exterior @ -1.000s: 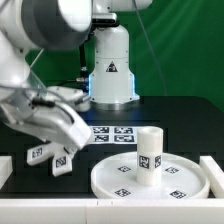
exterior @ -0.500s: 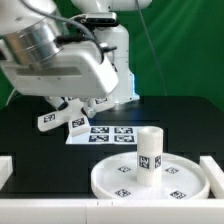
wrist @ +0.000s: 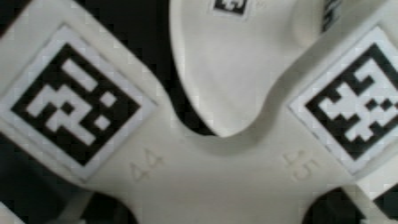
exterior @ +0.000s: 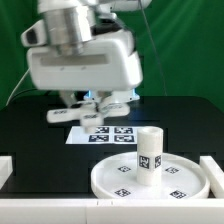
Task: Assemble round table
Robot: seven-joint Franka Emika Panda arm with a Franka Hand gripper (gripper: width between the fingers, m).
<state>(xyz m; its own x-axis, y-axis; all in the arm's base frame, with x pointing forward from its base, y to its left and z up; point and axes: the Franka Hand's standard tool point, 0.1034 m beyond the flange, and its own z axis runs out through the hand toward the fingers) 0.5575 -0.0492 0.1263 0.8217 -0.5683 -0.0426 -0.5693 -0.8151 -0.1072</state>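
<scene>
Gripper [exterior: 93,108] is clamped on the cross foot [exterior: 57,117], holding it off the table [exterior: 30,150] above the marker board [exterior: 118,135]. Post [exterior: 149,152] stands upright on the disc [exterior: 112,178], nearer the camera and well apart from the foot.

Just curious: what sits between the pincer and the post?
The marker board lies on the table between the pincer, holding the foot, and the post; exterior view.
</scene>
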